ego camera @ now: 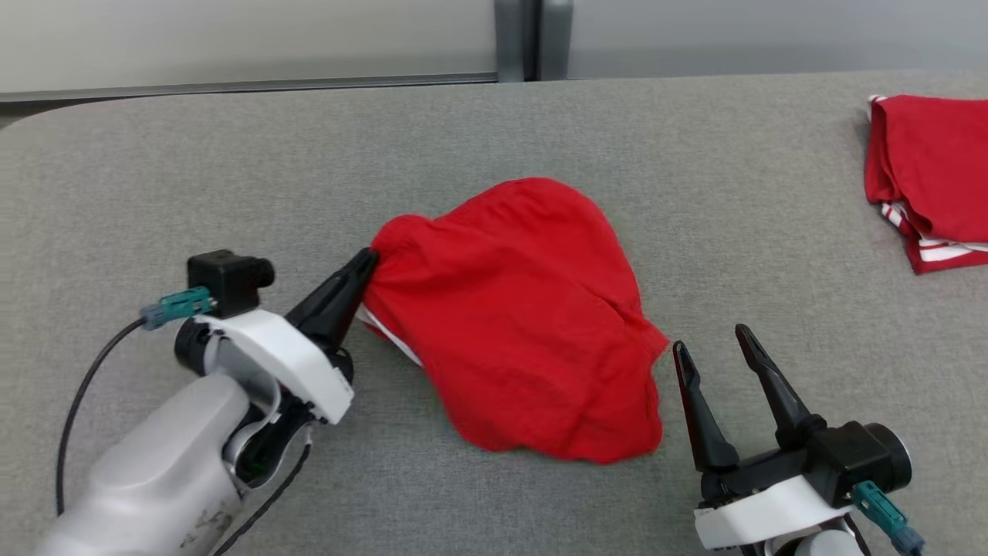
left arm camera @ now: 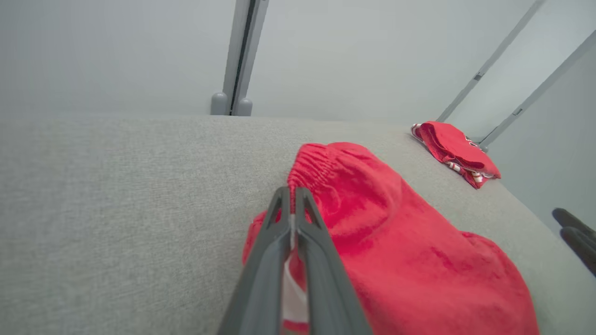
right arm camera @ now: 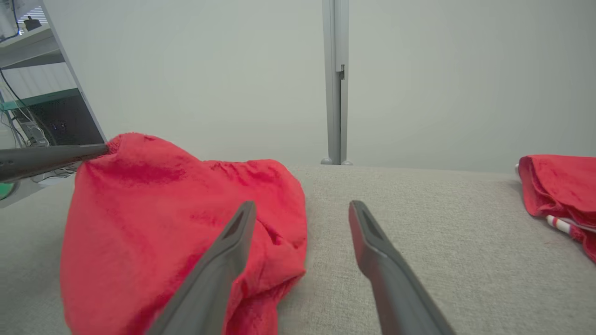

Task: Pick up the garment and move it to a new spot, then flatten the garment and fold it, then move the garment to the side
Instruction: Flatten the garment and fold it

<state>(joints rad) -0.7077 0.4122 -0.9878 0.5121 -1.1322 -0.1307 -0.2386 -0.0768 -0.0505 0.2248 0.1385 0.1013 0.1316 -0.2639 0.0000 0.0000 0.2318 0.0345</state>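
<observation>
- Surface: grey fabric-covered table. Pale wall panels and a grey post stand behind it.
- Left tool: clenched on the gathered edge of the red garment, with the fingers angled toward the right tool.
- The garment lies heaped on the table between both tools.
- Right tool: released, fingers spread, just beside the garment's corner. Contact cannot be told.
- Folded red cloth: well beyond the right tool, cut off at the frame edge.

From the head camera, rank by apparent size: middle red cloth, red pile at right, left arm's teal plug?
1. Middle red cloth.
2. Red pile, though the picture's edge cuts it off.
3. Teal plug, smallest despite being nearer.
</observation>
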